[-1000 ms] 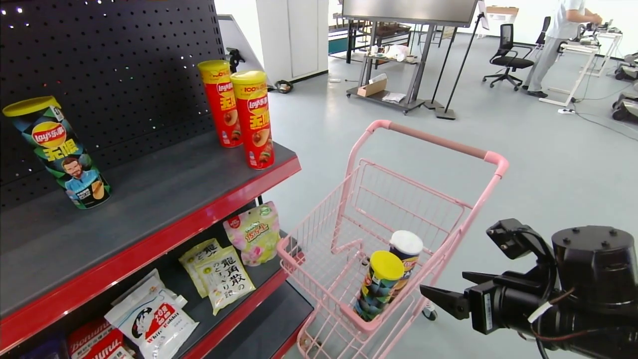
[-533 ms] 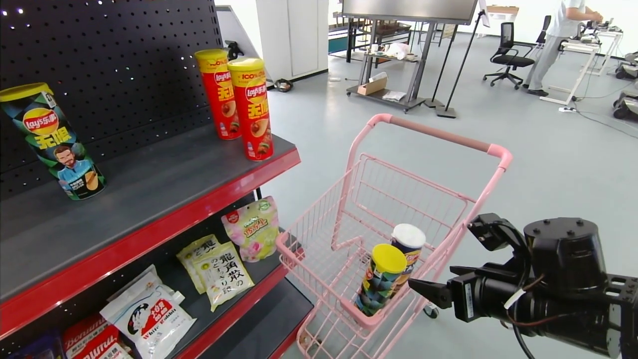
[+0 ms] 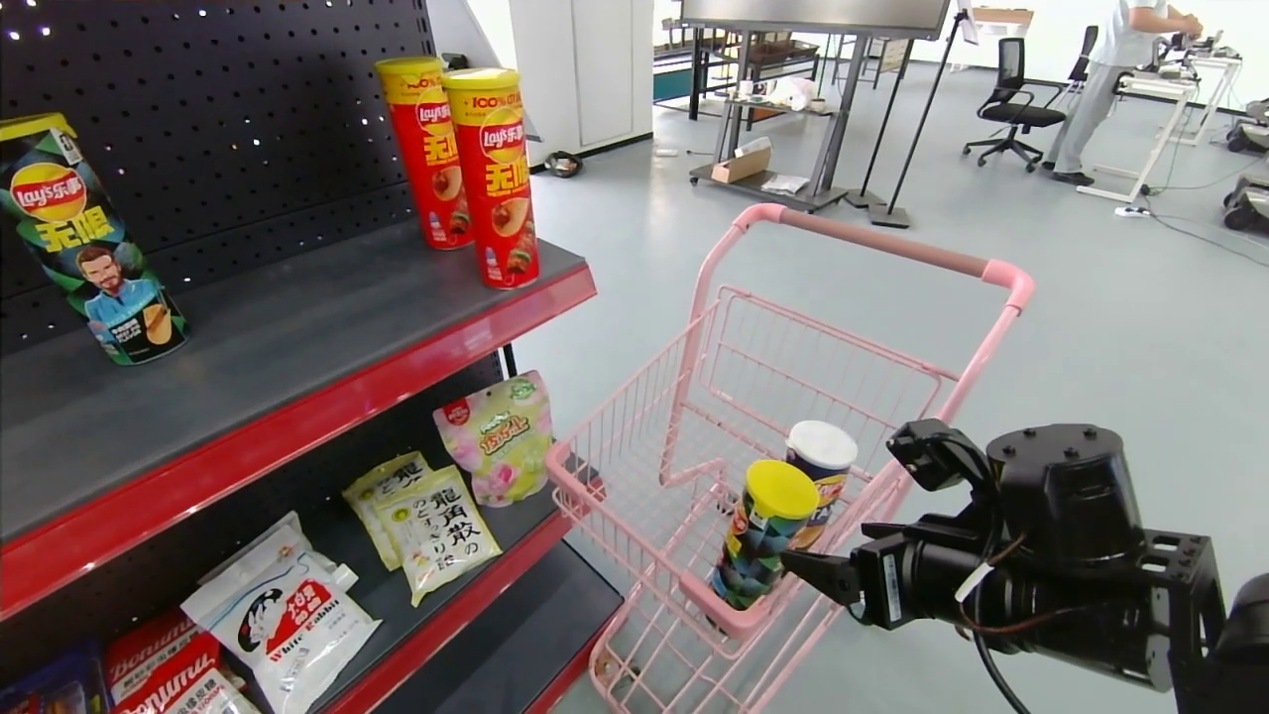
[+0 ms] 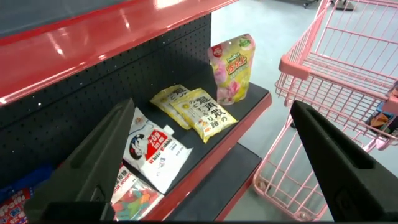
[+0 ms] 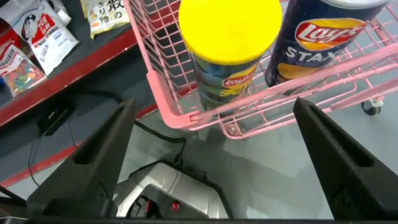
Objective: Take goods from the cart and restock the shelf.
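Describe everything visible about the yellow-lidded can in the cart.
The yellow-lidded can is a tall tube, its flat lid in place, with a dark green-and-blue patterned wrapper and a red-and-yellow logo. It stands slightly tilted on the floor of the pink wire cart, against its near wall, beside a white-lidded can.

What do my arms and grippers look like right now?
Right arm is black with a round, screw-topped joint housing, a white label strip and a looping black cable with a white tag. Both right gripper and left gripper have dark, wedge-shaped fingers.
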`<state>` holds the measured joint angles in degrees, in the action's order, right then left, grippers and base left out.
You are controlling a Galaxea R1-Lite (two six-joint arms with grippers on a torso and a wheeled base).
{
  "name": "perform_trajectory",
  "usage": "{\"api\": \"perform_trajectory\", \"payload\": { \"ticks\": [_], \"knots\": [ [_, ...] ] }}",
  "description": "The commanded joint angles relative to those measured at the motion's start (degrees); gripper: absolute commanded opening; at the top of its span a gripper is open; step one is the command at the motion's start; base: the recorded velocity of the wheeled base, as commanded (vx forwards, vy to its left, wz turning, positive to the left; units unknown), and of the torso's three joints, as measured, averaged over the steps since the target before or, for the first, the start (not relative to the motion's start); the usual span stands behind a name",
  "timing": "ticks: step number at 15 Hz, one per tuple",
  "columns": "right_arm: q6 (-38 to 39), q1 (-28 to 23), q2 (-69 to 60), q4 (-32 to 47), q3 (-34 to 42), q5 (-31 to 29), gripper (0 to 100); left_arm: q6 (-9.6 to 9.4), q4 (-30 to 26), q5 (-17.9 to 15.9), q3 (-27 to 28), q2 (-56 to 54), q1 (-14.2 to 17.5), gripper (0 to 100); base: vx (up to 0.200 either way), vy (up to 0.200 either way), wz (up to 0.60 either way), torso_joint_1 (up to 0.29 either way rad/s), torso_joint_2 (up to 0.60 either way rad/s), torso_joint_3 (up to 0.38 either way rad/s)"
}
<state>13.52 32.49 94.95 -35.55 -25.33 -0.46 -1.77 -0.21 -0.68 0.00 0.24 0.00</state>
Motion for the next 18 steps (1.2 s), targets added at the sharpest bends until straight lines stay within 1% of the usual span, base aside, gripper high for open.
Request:
{"api": "perform_trajectory", "payload": {
  "ticks": [1, 5, 10, 14, 18],
  "knots": [
    [-0.25, 0.21, 2.25, -1.54, 0.11, -0.06, 100, 0.01, 0.03, -0.02, 0.0, 0.02, 0.0, 100, 0.0, 0.0, 0.0, -0.041, 0.13, 0.1],
    [-0.25, 1.0, 4.8, -4.71, 0.28, -0.24, 100, 0.01, 0.03, -0.02, 0.0, 0.02, 0.0, 100, 0.0, 0.0, 0.0, -0.008, 0.02, 0.014],
    [-0.16, 1.09, 7.44, -4.97, -1.21, -0.24, 100, 0.01, 0.03, -0.02, 0.0, 0.02, 0.0, 100, 0.0, 0.0, 0.0, 0.0, 0.0, 0.0],
    [-0.25, 1.0, 10.34, -10.51, -0.77, 0.02, 100, 0.01, 0.03, -0.02, 0.0, 0.02, 0.0, 100, 0.0, 0.0, 0.0, 0.0, 0.0, 0.0],
    [-0.34, 1.0, 11.92, -10.68, -1.91, -0.06, 100, 0.01, 0.03, -0.11, 0.0, 0.02, 0.0, 100, 0.0, 0.0, 0.0, 0.0, 0.0, 0.0]
  ]
}}
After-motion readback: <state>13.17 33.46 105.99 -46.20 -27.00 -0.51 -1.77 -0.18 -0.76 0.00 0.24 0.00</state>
